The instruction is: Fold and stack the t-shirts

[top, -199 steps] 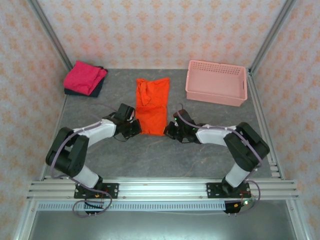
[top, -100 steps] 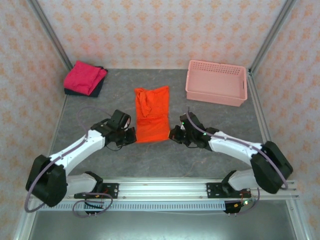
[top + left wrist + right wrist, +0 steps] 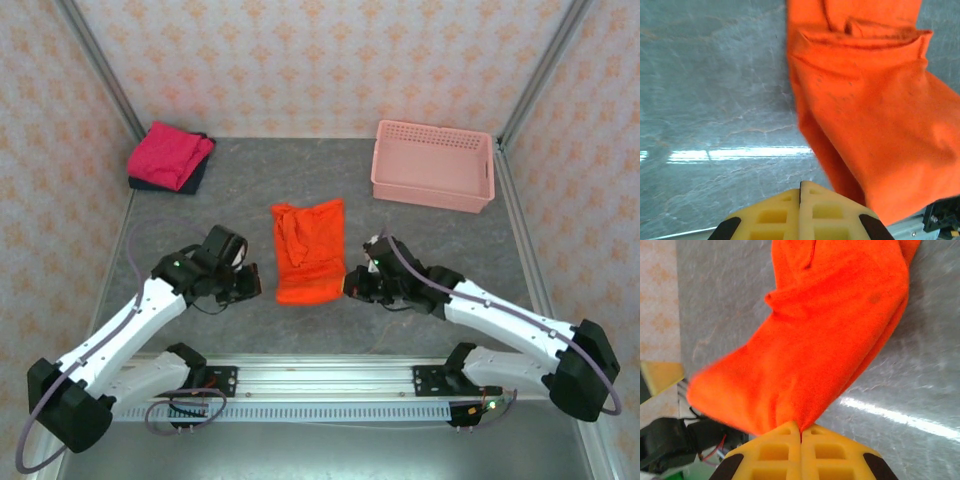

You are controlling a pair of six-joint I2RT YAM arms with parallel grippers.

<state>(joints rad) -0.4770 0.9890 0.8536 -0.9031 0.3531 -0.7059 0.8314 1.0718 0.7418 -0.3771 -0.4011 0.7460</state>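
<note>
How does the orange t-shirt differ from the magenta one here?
The orange t-shirt is a partly lifted, rumpled rectangle mid-table; the magenta t-shirt is a compact fold in the far left corner. The right tool pinches the orange one's near edge; no tool touches the magenta one. The magenta one rests on a dark t-shirt; the orange one only partly on the table. Both are bright cloth.

You have a pink lattice basket (image 3: 433, 165) standing near the far right corner of the grey table (image 3: 330, 325). Patterned walls (image 3: 320, 60) rise along the table's far edge and both side edges.
</note>
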